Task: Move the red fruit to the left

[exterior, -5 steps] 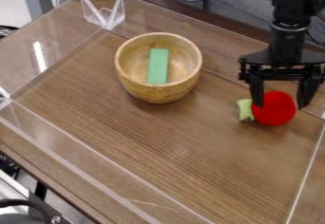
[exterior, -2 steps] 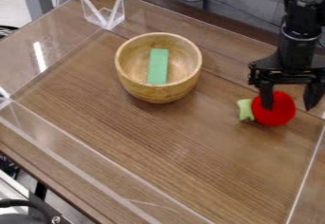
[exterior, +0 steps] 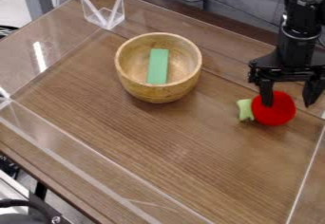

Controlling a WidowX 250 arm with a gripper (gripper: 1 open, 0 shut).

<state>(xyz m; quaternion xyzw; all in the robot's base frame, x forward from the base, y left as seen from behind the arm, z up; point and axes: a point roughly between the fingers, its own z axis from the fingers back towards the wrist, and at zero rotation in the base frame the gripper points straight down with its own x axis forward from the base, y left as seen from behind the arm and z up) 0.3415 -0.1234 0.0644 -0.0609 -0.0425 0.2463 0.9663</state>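
Black robot arm (exterior: 297,24), cut off by the top right edge; its hand (exterior: 280,84) hides part of the red fruit (exterior: 273,109). Dark objects at the lower left are cropped and unclear. The counter (exterior: 140,142) runs out of frame.

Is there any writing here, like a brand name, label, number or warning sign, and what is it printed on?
No words, numbers or signs can be read.
Wooden bowl: no text visible.
Flat green block: none visible.
Round bright-red toy fruit: none visible.
Black robot arm with its pincer: too small and blurred to tell whether it has any markings.
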